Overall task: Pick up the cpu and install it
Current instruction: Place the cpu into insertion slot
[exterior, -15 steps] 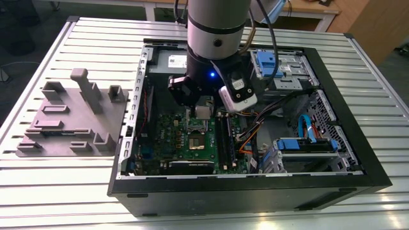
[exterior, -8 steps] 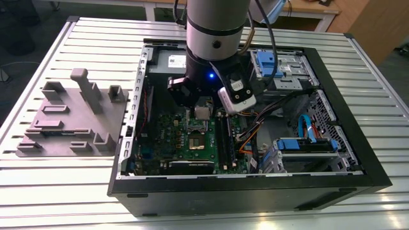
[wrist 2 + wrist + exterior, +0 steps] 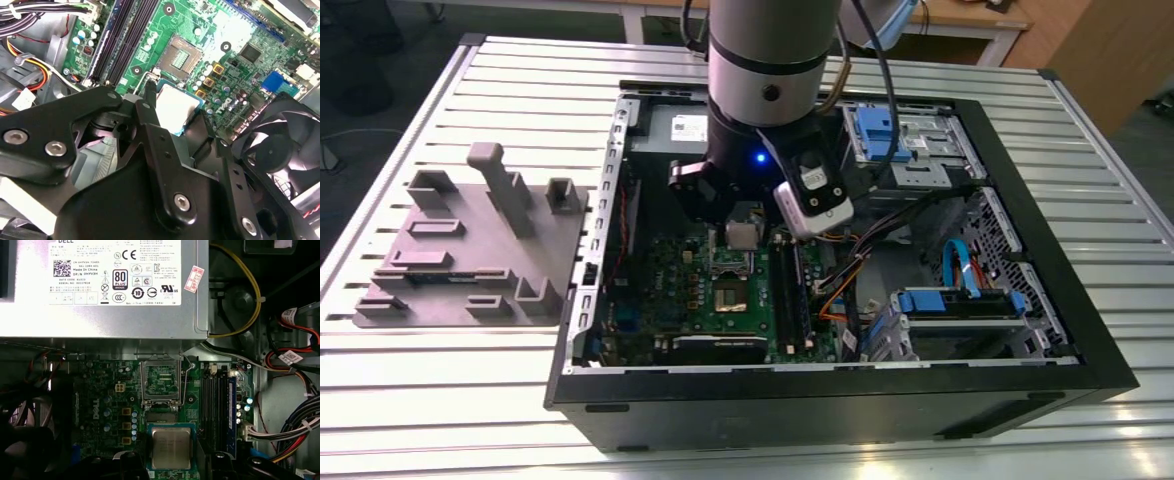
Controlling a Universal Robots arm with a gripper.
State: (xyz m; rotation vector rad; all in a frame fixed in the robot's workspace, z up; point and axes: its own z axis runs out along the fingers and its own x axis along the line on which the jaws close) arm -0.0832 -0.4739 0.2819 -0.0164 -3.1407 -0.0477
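The cpu (image 3: pixel 171 447) lies level in the hand (image 3: pixel 171 459), whose fingers are drawn in narrow on its opposite edges. It hangs over the green motherboard (image 3: pixel 107 390) just beside the open socket (image 3: pixel 160 380), not yet above it. The socket's contact field is bare inside its metal frame, with the grey power supply (image 3: pixel 100 325) on its far side and the dark memory slots (image 3: pixel 212 400) running alongside. Judgement: placement goes well if the chip is kept flat, its edges are squared to the frame, it is centred over the contacts before it descends, and it is never slid across them.
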